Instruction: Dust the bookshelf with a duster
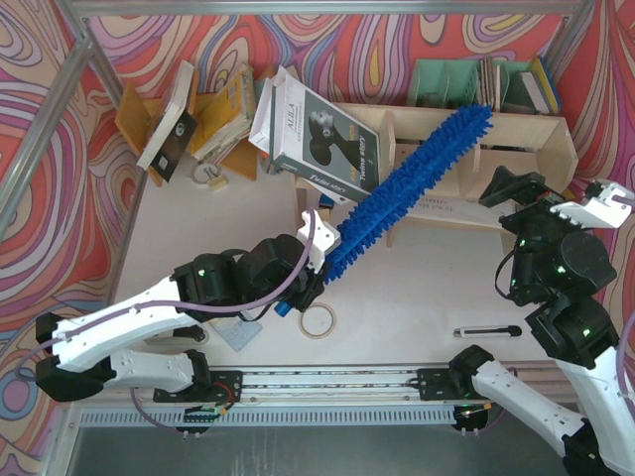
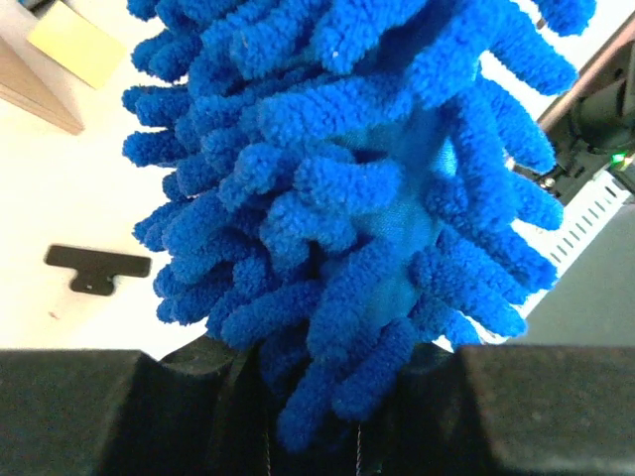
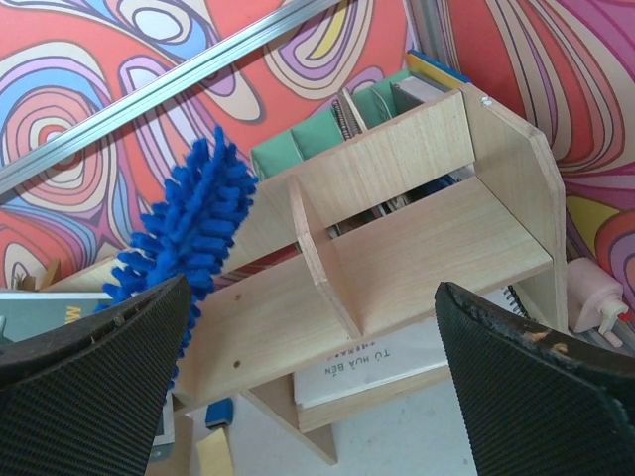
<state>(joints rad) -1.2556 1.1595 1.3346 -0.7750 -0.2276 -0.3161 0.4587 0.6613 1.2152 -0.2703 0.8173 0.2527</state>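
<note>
Left gripper point(image 1: 315, 282): jaws pinched on the base of the duster point(image 1: 412, 183). Right gripper point(image 3: 313, 297): jaws spread wide, empty, near the bookshelf point(image 1: 541, 126).

Duster tip lies across the shelf top.

Risk: a sideways sweep clips the leaning book point(image 1: 322, 139) and topples it. The long head may twist in the grip.

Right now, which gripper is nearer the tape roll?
Left. The left gripper, holding the duster, is right beside the tape roll; the right gripper is far off, by the bookshelf.
</note>
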